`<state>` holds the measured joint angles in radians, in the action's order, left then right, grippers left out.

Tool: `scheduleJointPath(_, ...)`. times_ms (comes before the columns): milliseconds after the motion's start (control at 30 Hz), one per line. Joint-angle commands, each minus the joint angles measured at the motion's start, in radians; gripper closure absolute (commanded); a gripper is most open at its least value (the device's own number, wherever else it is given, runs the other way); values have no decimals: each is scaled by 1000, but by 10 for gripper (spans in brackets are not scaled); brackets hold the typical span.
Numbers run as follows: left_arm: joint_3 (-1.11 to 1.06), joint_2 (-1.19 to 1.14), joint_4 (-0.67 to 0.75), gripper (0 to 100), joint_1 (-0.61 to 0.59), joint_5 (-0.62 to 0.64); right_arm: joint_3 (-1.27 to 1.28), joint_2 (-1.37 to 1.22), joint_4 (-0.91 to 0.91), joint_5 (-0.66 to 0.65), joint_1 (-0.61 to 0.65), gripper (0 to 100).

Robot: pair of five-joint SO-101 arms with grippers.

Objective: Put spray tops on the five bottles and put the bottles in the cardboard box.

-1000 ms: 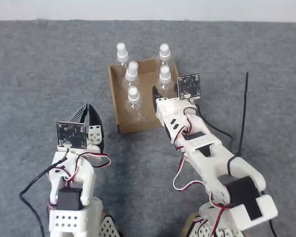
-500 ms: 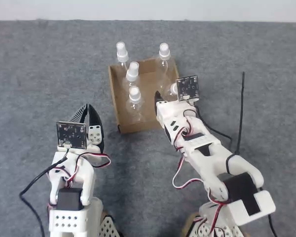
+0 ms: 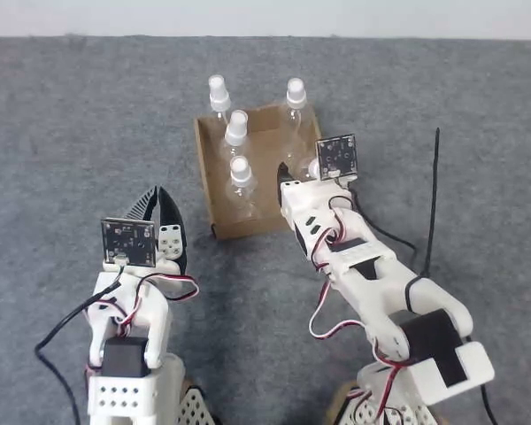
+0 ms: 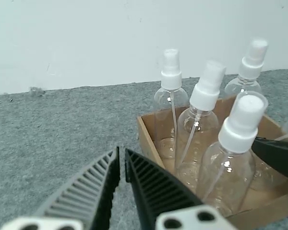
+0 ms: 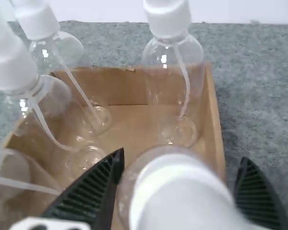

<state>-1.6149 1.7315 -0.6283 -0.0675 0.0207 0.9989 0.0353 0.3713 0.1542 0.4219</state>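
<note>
At the left, the left gripper [image 3: 160, 191] sits close to its own base, well apart from the box [image 3: 207, 177]. Its jaws are drawn nearly together, with a thin slit between them and nothing held. In the middle, the box rests on the grey table [image 3: 62, 133] and holds the bottles [image 3: 241, 188]. I count 5: 2 by the far wall, 2 toward the left side, and a 5th bottle [image 5: 177, 203] at the right side. All 5 wear white spray tops [image 3: 237, 127], so capping looks finished. At the right, the right gripper [image 5: 181, 158] stands over that 5th bottle with its jaws spread wide, 1 on each side of the cap. A gap shows beside 1 jaw, so I judge it is not gripping. The step in hand seems to be the last one, settling the final bottle in the box. The next move calls for closing the right jaws on that bottle again, low at the box and clear of the neighbouring bottles, which stand close enough to tip. In all there are 2 arms, 1 box, 5 bottles and 5 tops.
</note>
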Motion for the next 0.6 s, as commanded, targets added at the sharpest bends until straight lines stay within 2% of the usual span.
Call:
scheduleJointPath(0,5,17,31,987,-5,-11,-8,24,7,-40,-4,749)
scheduleJointPath(233,5,17,31,987,-5,-11,-15,24,8,-48,-4,882)
scheduleJointPath(467,5,17,31,987,-5,-11,-48,25,-2,-51,-13,932)
scheduleJointPath(567,5,17,31,987,-5,-11,-66,51,-50,-103,-10,953)
